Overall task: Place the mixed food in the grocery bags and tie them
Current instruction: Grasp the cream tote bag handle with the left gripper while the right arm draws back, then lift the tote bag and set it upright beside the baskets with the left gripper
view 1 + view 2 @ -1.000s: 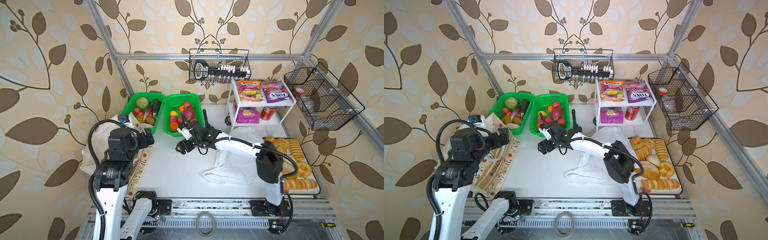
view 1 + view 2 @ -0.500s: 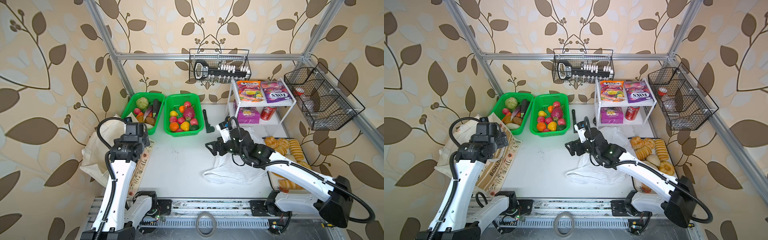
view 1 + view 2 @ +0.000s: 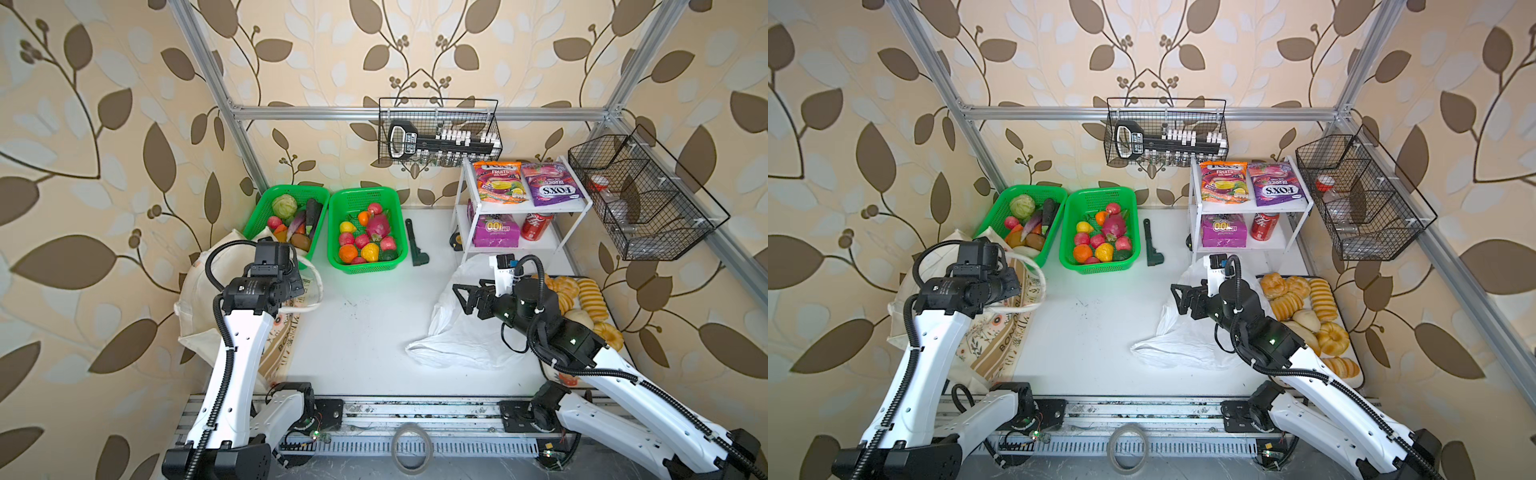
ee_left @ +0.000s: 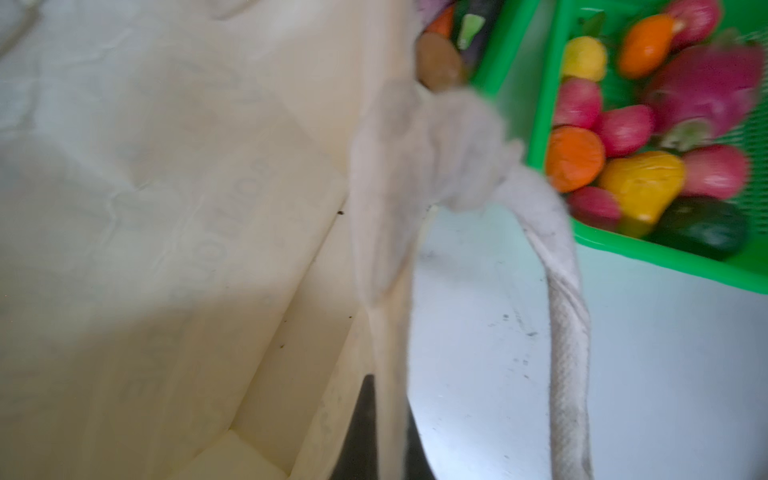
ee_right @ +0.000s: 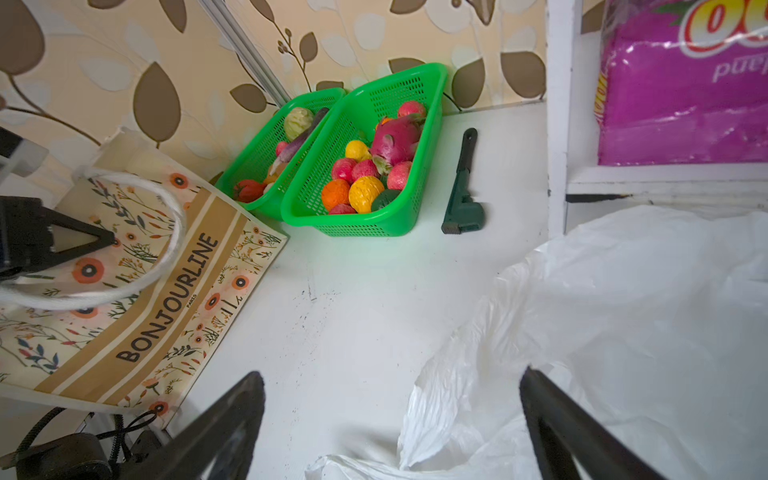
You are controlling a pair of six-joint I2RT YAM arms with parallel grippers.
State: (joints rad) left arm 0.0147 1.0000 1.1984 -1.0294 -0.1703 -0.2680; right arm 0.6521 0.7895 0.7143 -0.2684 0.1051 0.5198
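At the left gripper [image 4: 386,436], jaws are shut on the cream tote [image 5: 137,316] rim; a thin pinch may slip, collapsing the mouth; right gripper [image 5: 390,374] spread wide, empty, over the white plastic bag [image 3: 457,345], film liable to snag; toy fruits [image 3: 361,245] sit unpacked in green basket [image 3: 365,268].

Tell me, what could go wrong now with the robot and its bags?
The left gripper seems shut on only a thin edge of the cloth tote, so the cloth might slip out and flop shut. The white plastic bag lies flat and crumpled under the open right gripper, which might pinch both layers together and fail to open it. The tote sits close against the green vegetable basket; a hard tug could nudge it.
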